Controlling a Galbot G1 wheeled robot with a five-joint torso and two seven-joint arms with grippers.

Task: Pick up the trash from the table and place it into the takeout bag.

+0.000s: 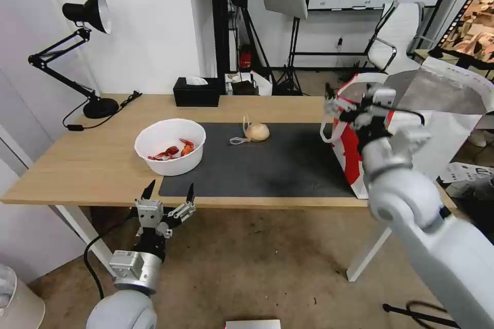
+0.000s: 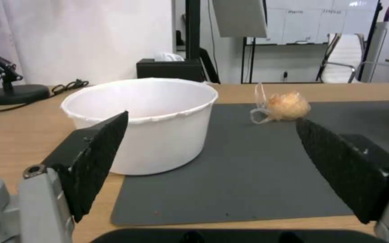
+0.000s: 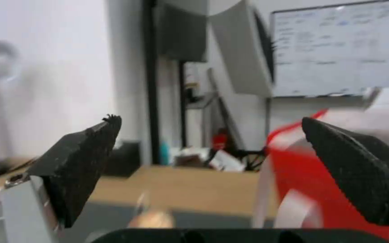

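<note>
Two bits of trash look left on the table (image 1: 77,164), the white bowl (image 1: 170,153) at 9 o'clock and beige lump (image 1: 256,132) mid-mat, while both the left gripper (image 1: 170,197) and right gripper (image 1: 343,107), the latter by the takeout bag (image 1: 442,128) at 3 o'clock, gape wide, holding nothing.

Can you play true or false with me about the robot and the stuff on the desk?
1. The white bowl has red shells in it. True.
2. The beige lump sits inside the bowl. False: it lies on the dark mat.
3. The left gripper is open, by the table's near edge. True.
4. The right gripper holds the bowl. False: it is open and empty, beside the takeout bag.
</note>
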